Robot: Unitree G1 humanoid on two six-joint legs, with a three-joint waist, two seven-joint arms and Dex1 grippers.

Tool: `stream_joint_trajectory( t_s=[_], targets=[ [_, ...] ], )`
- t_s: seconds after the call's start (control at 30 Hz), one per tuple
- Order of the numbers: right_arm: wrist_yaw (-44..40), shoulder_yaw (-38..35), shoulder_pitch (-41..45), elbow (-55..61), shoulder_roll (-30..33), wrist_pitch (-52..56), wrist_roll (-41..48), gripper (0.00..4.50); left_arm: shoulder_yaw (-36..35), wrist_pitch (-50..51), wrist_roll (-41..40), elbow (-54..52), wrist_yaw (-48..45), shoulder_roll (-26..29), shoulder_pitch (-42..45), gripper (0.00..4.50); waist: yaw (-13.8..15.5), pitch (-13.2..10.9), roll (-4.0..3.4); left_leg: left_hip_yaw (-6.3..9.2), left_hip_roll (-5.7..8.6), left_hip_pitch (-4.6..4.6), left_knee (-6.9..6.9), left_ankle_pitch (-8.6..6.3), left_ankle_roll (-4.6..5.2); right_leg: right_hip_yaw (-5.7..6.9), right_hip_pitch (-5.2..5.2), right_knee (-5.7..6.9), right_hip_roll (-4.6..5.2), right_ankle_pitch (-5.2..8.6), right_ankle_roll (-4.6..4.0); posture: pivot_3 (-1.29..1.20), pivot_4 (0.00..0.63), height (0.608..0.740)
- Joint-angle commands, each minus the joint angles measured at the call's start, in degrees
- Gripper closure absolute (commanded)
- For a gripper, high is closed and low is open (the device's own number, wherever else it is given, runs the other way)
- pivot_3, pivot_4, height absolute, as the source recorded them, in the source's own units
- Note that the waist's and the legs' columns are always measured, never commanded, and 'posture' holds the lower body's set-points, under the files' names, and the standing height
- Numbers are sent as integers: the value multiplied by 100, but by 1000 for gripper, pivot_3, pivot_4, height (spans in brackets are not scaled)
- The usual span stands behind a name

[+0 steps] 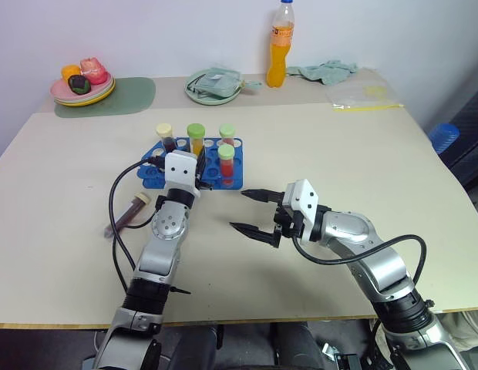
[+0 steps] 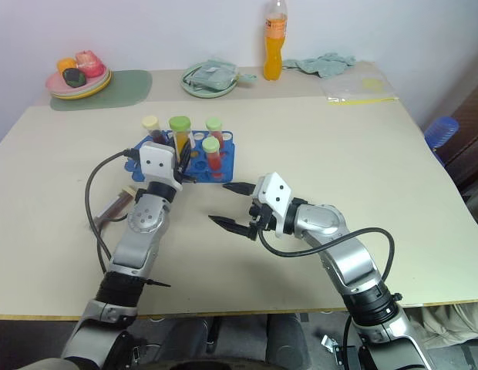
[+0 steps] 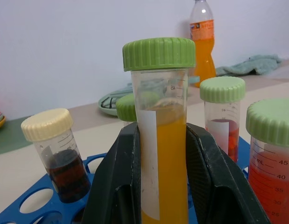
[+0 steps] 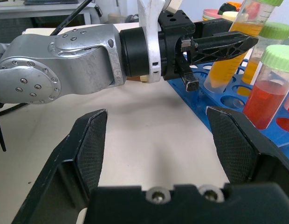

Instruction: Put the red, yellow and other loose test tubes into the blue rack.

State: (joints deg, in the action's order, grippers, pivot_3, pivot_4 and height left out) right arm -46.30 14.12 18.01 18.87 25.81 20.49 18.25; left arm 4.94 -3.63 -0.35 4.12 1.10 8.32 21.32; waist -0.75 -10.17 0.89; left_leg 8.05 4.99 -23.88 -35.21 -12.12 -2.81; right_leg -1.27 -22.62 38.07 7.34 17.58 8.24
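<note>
Head views: blue rack (image 1: 194,162) sits mid-bench, well in front of the orange bottle (image 1: 279,44) at the far edge.
Tubes in rack: maroon tube with cream cap (image 1: 165,137) stands at the rack's far left corner; two red tubes with green caps (image 1: 226,164) stand on the rack's right side, upright because the holes keep them so.
Left gripper (image 1: 194,171): fingers clenched on the yellow tube (image 1: 196,139), carried upright over the rack's middle holes, likely so its base can drop straight into one.
Loose tube (image 1: 128,213): another maroon tube lies on its side on the bench, left of the rack and near its front, not yet racked.
Right gripper (image 1: 254,211): fingers released and holding nothing, just right of the rack's front, seemingly waiting clear of the left arm.
Left wrist view: black fingers (image 3: 207,177) squeeze the yellow tube's lower half, leaving its cap free above; rack holes show below.
Right wrist view: the left gripper holds the yellow tube tilted slightly over the rack; right fingers (image 4: 91,147) stand spread.
</note>
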Motion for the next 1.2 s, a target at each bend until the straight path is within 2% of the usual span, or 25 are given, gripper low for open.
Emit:
stream_joint_trajectory(
  t_s=[0.03, 0.27, 0.43, 0.5, 0.53, 0.67, 0.87, 1.03, 1.13, 1.2],
  targets=[
    [7, -48, 6, 210, -48, -32, 53, 748, -108, -249, 94, 168, -50, -42, 102, 3592, -1, 0, 0, 0, 0, 0, 0, 0, 0, 0, 0, 0, 0, 0, 0, 0, 150, 740],
    [35, -52, 15, 191, -63, -39, 35, 748, -240, -531, -17, 397, -161, -118, 111, 3592, -1, 0, 0, 1, 0, 0, -1, 0, 0, 1, 1, 0, 0, 0, 0, 0, 150, 740],
    [34, -40, 25, 186, -66, -52, 35, 748, -399, -436, -147, 130, -217, -193, 5, 1309, -1, 0, 0, 2, 0, 0, -2, 0, 0, 1, 1, 0, 0, 0, 1, 0, 150, 740],
    [30, -39, 25, 187, -66, -56, 35, 748, -465, -378, -160, -68, -179, -194, -33, 214, -6, 0, 0, 2, 0, 0, -2, 0, 0, 1, 0, 0, 0, 0, 1, 0, 150, 740],
    [28, -38, 25, 187, -66, -57, 35, 748, -548, -299, -285, -266, -196, -204, -83, 18, -6, 0, 0, 2, 0, 0, -2, 0, 0, 1, 0, 1, 0, 0, 1, 0, 150, 740],
    [35, -19, -3, 224, -79, -32, 42, 748, -950, 51, -898, -1209, -359, -167, -354, 18, -16, 0, 0, 3, -2, 0, -1, 0, 0, 0, -1, 1, -1, 0, 1, 0, 150, 740],
    [-6, -28, -8, 199, -91, -4, 85, 748, -1647, 1111, -1676, -2455, -624, 512, -368, 18, -5, 0, 0, 4, -2, 0, -1, 0, 0, 1, 1, 1, -2, 0, 0, 0, 150, 740],
    [-75, -39, 6, 170, -70, -22, 85, 748, -2473, 3323, -2948, -3063, -1099, 1935, -313, 18, -32, 0, 0, 5, -4, 2, 1, -1, 2, 0, -1, 2, -5, 0, 0, 0, 150, 740],
    [-129, -28, 23, 142, -92, -7, 119, 748, -2812, 5263, -3588, -3029, -1323, 3141, -267, 18, -44, -1, 0, 6, -6, 3, 3, -3, 5, -2, -2, 4, -8, 0, 0, 0, 150, 740],
    [-183, -4, 58, 91, -115, -28, 127, 748, -2712, 6432, -3691, -2872, -1541, 4066, -247, 18, -49, -2, 0, 6, -9, 6, 5, -3, 6, -2, -2, 6, -12, 1, 0, 0, 150, 740]
  ],
)
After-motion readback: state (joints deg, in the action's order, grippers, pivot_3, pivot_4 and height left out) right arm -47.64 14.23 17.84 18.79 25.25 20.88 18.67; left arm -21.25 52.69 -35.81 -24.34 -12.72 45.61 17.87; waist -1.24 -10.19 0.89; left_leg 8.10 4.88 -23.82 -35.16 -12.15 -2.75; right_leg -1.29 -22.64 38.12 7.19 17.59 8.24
